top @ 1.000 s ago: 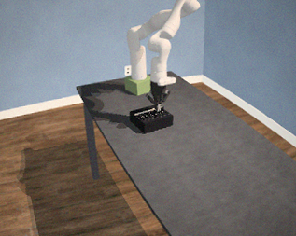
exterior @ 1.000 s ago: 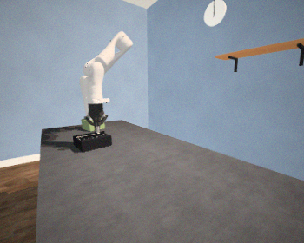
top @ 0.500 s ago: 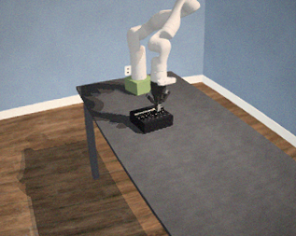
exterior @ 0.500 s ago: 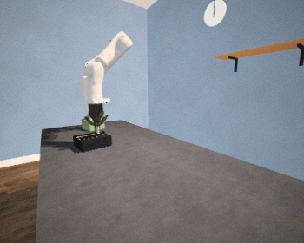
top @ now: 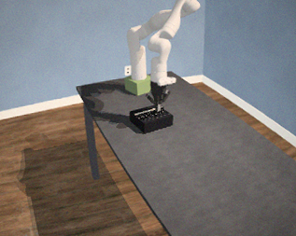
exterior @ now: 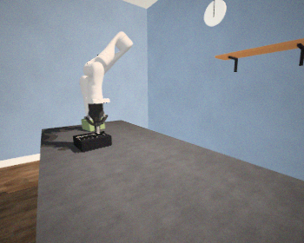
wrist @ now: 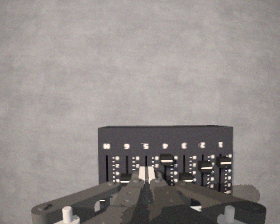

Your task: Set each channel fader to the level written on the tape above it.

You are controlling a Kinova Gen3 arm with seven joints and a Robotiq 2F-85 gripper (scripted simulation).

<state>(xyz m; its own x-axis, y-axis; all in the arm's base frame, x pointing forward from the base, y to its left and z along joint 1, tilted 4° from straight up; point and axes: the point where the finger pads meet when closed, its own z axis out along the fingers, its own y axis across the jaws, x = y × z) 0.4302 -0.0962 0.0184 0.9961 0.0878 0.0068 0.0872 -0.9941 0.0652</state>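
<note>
The black lighting desk (top: 151,119) (exterior: 92,141) (wrist: 165,136) stands flat on the dark grey table (top: 213,169) (exterior: 152,187) near the arm's green base. In the wrist view it shows a row of small channel marks above several faders with pale-lined black caps at different heights; the written levels are not in view. My gripper (top: 159,109) (exterior: 98,131) (wrist: 146,175) is shut, with nothing between its fingers. Its closed fingertips point down onto the desk's top, at a fader slot left of the middle. The lower ends of the faders are hidden behind my fingers.
The arm's green base block (top: 137,85) (exterior: 88,125) stands just behind the desk at the table's far end. The table's left edge drops to a wooden floor (top: 50,182). A wall shelf (exterior: 261,51) hangs high on the right wall.
</note>
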